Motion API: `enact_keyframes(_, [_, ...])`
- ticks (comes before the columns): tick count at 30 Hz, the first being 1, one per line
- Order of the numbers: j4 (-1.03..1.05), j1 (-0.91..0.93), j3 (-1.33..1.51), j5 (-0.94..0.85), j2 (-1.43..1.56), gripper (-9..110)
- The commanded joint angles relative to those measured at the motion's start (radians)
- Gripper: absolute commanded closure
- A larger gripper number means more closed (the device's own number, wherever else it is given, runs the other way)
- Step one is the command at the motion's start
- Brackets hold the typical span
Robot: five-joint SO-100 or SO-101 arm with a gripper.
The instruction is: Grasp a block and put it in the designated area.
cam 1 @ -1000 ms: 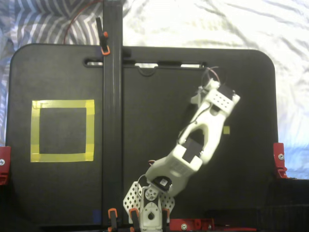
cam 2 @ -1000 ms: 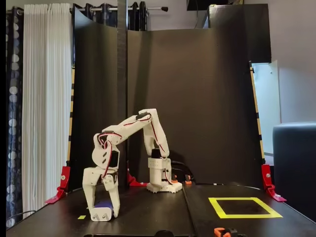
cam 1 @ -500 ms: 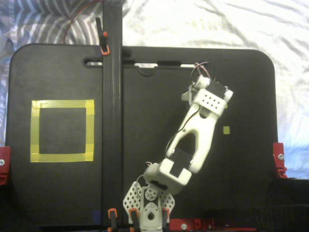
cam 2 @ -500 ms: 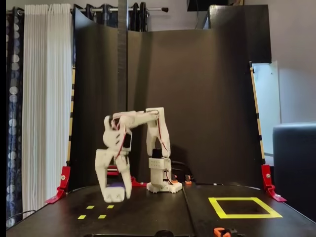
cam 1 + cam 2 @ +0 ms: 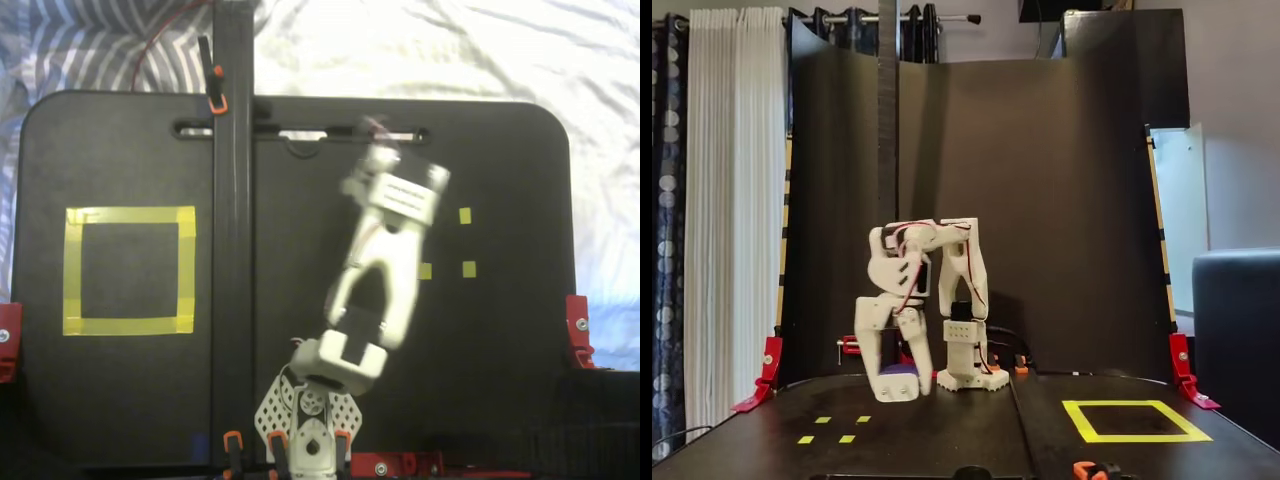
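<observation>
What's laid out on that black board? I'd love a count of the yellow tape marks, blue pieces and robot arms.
Large yellow tape square: 1
Small yellow markers: 4 (the front fixed view shows all four; the arm hides one from above)
Dark blue block: 1
White robot arm: 1
Total: 7

- Black board (image 5: 480, 380) — flat work surface, rounded corners.
- Small yellow square markers (image 5: 465, 215) — right half of the overhead fixed view.
- Red clamps (image 5: 578, 330) — at board edges.
- White curtain (image 5: 735, 200) — left background.
</observation>
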Motion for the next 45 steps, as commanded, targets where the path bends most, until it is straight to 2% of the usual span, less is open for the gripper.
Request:
enact_keyframes(1, [0.0, -0.083, -0.031, 0.072, 0.06, 85])
enact_keyframes(16, [-0.003, -0.532, -0.031, 0.509, 0.06, 85])
enact_keyframes(29, [0.017, -0.888, -0.031, 0.792, 0.052, 85])
enact_keyframes(36, [0.018, -1.035, -0.031, 0.897, 0.012, 85])
enact_keyframes(45, [-0.008, -1.109, -0.031, 0.946, -0.023, 85])
